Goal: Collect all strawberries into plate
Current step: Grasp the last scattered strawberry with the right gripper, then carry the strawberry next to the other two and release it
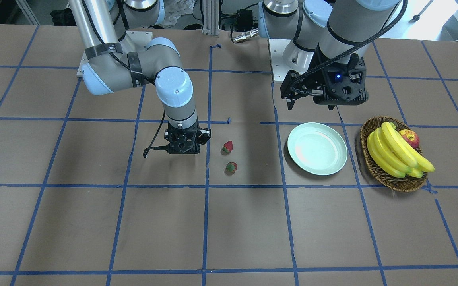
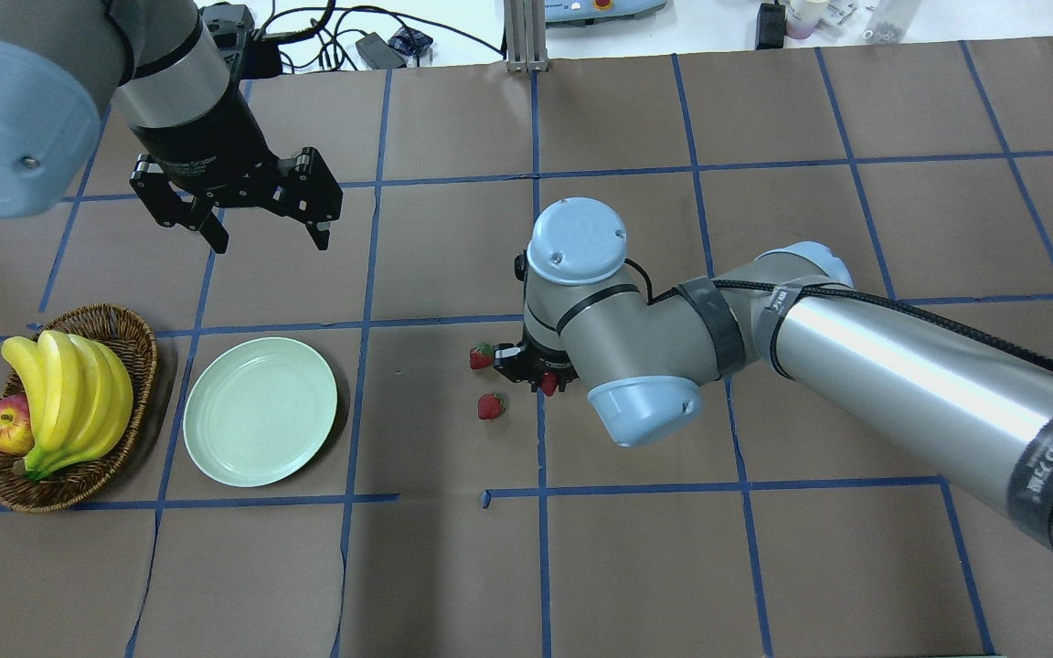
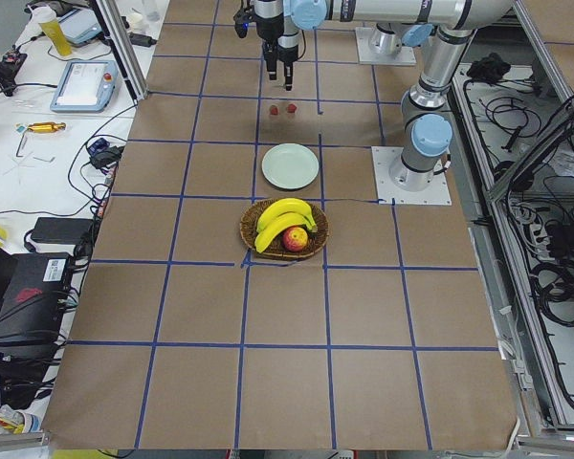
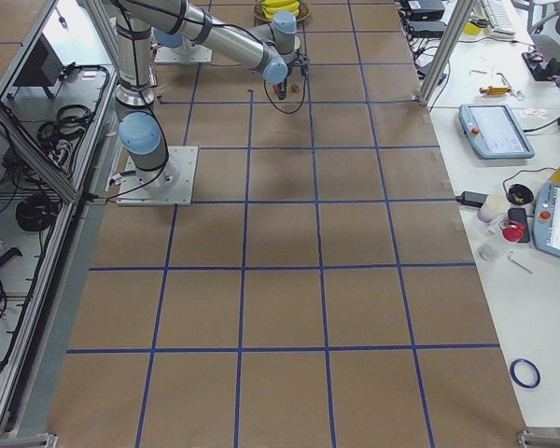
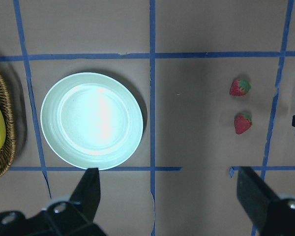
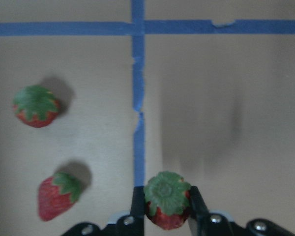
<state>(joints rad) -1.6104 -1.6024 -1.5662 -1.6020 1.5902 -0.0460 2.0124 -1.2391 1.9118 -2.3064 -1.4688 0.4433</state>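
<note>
Strawberry (image 6: 168, 210), upright, cap up, clamped in right gripper (image 6: 165, 199) jaws

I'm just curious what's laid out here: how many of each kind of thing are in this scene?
Strawberries: 3 (one held in the right arm's jaws)
Banana bunches: 1
Apples: 1
Plates: 1
Baskets: 1
Total: 7

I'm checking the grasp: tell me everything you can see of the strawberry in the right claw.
Small red toy strawberry, green leafy cap toward the wrist camera. It is pinched between the two fingers of the right claw, which touch its sides, beside a blue tape line. It is held clear of the table.
</note>
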